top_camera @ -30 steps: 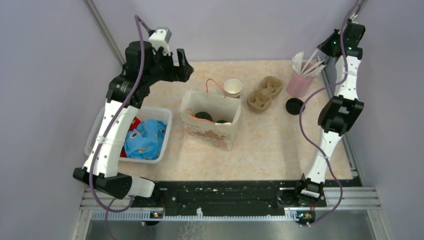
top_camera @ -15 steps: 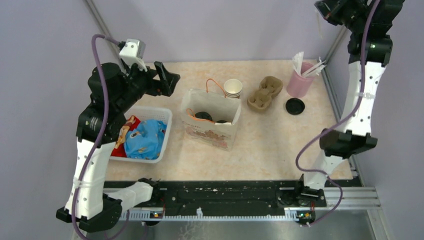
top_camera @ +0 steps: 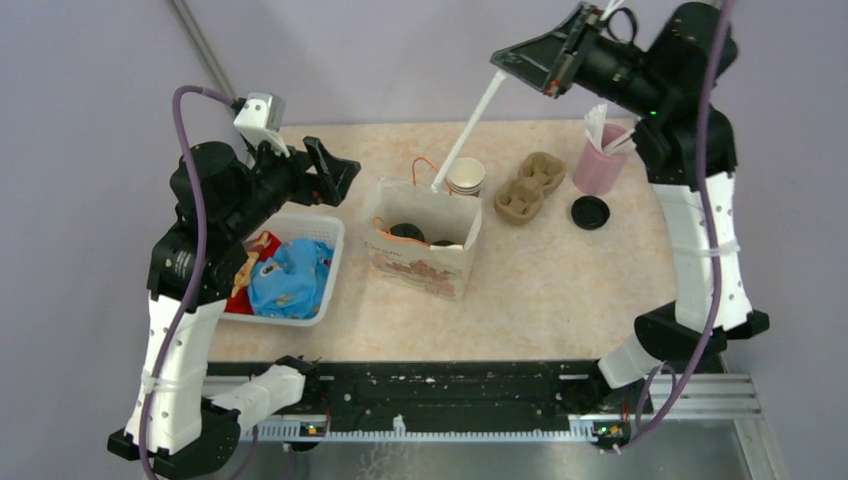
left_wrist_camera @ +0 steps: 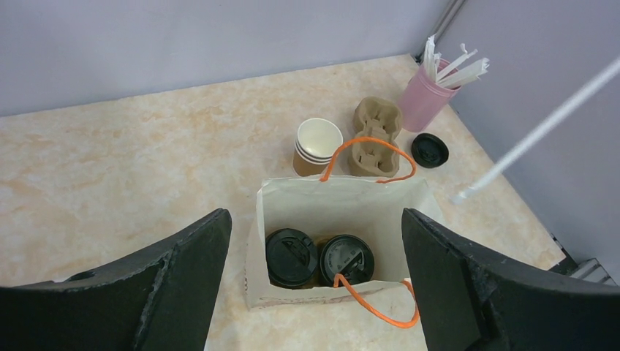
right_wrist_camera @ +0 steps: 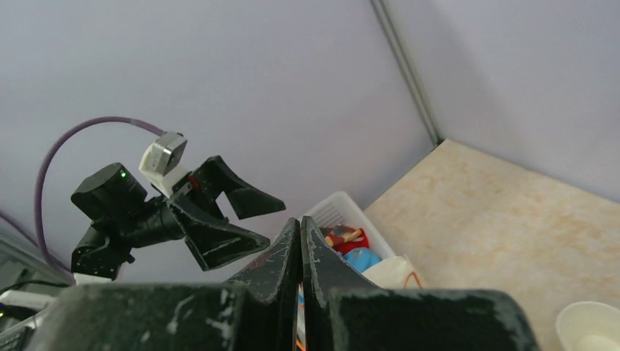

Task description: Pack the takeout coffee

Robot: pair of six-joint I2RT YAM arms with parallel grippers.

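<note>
The left fingers (top_camera: 340, 178) hang spread wide above the tabletop (top_camera: 560, 290), holding nothing, off to the left of the orange-handled paper bag (top_camera: 420, 265) and pointed toward it. The bag stands upright with its mouth open. Inside it a lidded cup (left_wrist_camera: 291, 256) and a second lidded cup (left_wrist_camera: 346, 258) sit upright just beside each other, black lids on, at the bottom of the bag.

The right fingers (top_camera: 503, 62) are high above the far side of the tabletop, pressed together on the upper end of a long white wrapped stick (top_camera: 466, 128). The stick slants down toward the bag, and in the top view its lower end shows over the bag's far edge, just beside the stack of empty paper cups (top_camera: 466, 176) behind the bag.

To the right of that stack lie the pulp cup carrier (top_camera: 530, 187) and a loose black lid (top_camera: 590, 212), with the pink cup (top_camera: 598, 168) of white sticks near the far right corner. Left of the bag, the white basket (top_camera: 333, 265) holds crumpled blue and red contents (top_camera: 290, 275)
</note>
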